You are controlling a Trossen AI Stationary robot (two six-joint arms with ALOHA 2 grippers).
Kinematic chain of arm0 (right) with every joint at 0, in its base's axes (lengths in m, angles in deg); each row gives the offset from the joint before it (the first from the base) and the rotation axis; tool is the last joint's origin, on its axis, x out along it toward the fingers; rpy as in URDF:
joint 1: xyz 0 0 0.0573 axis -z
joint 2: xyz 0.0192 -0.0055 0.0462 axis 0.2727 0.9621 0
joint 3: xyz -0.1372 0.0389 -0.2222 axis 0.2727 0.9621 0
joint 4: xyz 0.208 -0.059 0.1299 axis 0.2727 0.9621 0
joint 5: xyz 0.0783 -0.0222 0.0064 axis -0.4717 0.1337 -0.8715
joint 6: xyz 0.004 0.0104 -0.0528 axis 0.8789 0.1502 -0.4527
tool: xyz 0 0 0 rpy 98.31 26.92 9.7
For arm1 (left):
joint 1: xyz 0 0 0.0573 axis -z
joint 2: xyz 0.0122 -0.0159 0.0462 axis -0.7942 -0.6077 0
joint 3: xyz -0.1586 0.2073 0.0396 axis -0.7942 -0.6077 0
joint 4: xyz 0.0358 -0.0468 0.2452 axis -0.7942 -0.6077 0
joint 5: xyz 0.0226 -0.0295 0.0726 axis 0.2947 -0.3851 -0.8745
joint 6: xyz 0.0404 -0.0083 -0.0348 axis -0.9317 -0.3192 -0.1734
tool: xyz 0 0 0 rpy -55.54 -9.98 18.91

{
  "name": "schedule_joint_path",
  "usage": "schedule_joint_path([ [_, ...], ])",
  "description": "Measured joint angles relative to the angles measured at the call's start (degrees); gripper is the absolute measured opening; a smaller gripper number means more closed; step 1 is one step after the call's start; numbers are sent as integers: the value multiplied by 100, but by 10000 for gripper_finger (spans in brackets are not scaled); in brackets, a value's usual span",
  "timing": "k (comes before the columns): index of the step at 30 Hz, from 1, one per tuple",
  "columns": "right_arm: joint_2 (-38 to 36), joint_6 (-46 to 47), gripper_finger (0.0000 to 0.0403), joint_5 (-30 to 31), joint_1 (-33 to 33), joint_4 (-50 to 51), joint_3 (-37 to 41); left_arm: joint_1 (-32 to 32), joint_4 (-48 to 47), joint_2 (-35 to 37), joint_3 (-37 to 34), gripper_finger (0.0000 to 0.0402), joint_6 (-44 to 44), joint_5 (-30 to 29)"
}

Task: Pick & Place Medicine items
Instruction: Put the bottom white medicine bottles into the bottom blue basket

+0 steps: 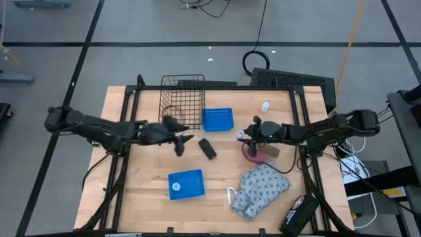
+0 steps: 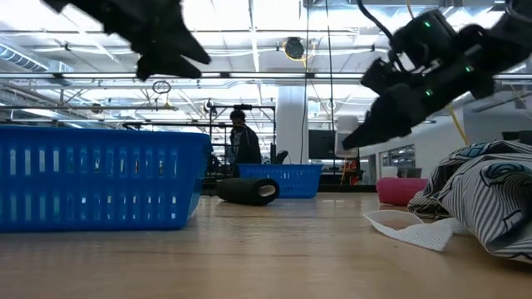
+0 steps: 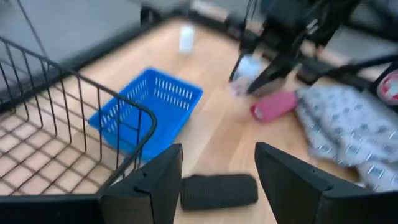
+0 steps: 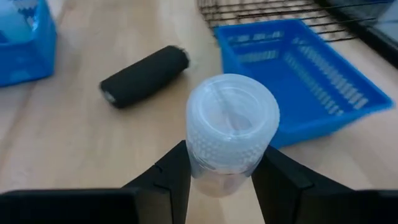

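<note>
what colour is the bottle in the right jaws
White, with a ribbed cap; the bottle shows best in the right wrist view.

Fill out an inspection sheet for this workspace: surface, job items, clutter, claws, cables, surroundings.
Surface: wooden table, bare in patches.
Job's things: three white bottles; one held bottle in the right claw, one bottle in the near blue tray, one bottle standing at the far edge.
Clutter: wire basket, far blue tray, black roller, pink block, patterned cloth.
Claws: right claw shut on the held bottle above the table; left claw open, empty, beside the wire basket.
Cables: black cable on the floor behind the table.
Surroundings: a person stands far behind.
</note>
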Motion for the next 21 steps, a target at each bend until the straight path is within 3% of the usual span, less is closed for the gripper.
schedule_joint_path([
  [5,0,-39,131,0,-420,309,-350,-277,-1518,-1197,1482,222,-85,1013],
  [9,0,-129,131,0,-705,363,-351,-268,-2263,-2171,2595,252,-737,1217],
  [13,0,-130,130,0,-843,348,-351,-207,-2495,-3017,3618,294,-1536,1255],
  [21,245,-134,130,0,-900,162,-350,-195,-2475,-4223,5134,345,-2601,1948],
])
